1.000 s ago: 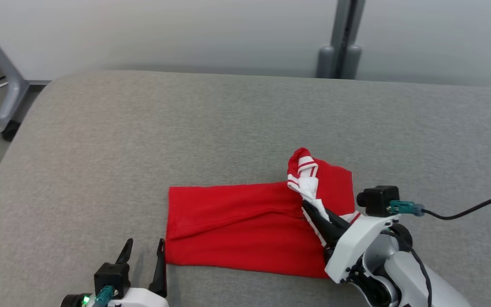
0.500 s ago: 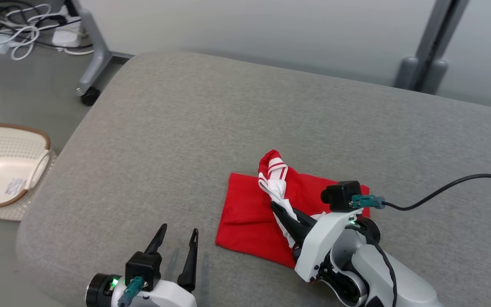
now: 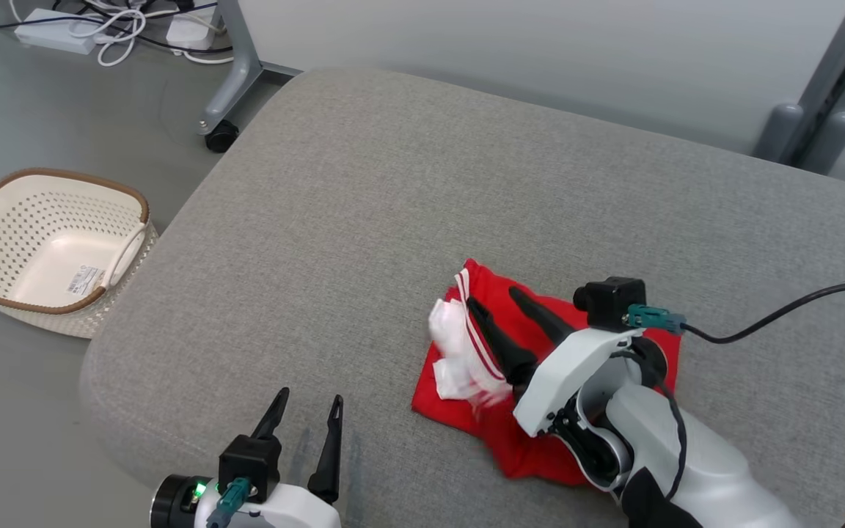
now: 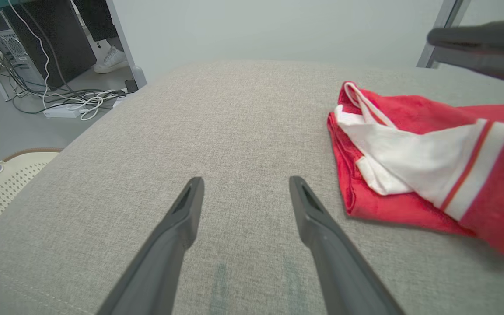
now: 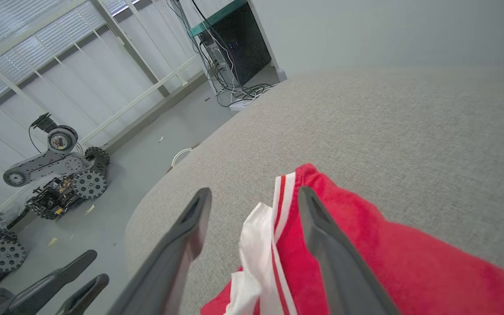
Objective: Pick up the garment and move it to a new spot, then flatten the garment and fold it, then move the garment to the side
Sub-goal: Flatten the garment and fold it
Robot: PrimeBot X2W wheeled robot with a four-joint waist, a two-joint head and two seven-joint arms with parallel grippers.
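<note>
The red garment (image 3: 529, 456) with a white, red-striped band lies folded in a small bundle on the grey cushion (image 3: 393, 183). My right gripper (image 3: 492, 296) hovers just over it, open, fingers astride the striped edge and gripping nothing. In the right wrist view the garment (image 5: 365, 245) lies under my right gripper (image 5: 254, 191), the band between the spread fingers. My left gripper (image 3: 310, 396) stands open and empty near the cushion's front edge, left of the garment. The left wrist view shows my left gripper (image 4: 246, 180) over bare cushion, the garment (image 4: 409, 148) to its right.
A cream perforated basket (image 3: 70, 176) sits on the floor left of the cushion. A wheeled table leg (image 3: 221, 136) and loose cables lie at the back left. A grey post (image 3: 818, 110) stands behind the cushion. A wheeled machine (image 5: 55, 175) is parked on the floor.
The head camera has swung left. My right gripper carried the striped end leftward over the red cloth, then opened and let it drop. The left gripper stayed open.
</note>
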